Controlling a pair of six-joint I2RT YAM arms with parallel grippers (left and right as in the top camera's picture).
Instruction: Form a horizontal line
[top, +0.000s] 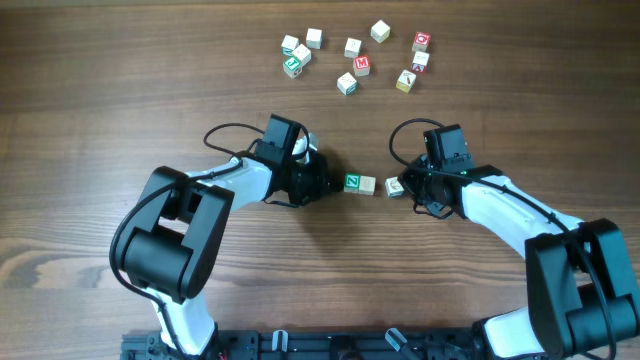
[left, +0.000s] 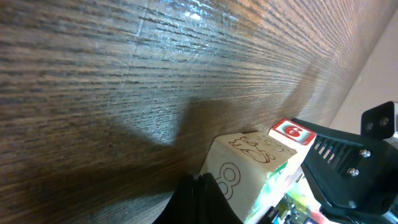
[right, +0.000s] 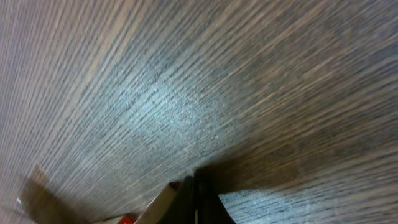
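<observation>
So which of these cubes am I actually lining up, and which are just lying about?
For the line:
- green-faced cube
- plain beige cube, touching the green one
- pale trimmed cube, a small gap to the right

Lying about:
- scattered cube cluster at the far side of the table
- red-lettered cubes within that cluster

near cube (left: 239, 169) side: 8 | far cube (left: 291, 132) face: red-framed 6
</observation>
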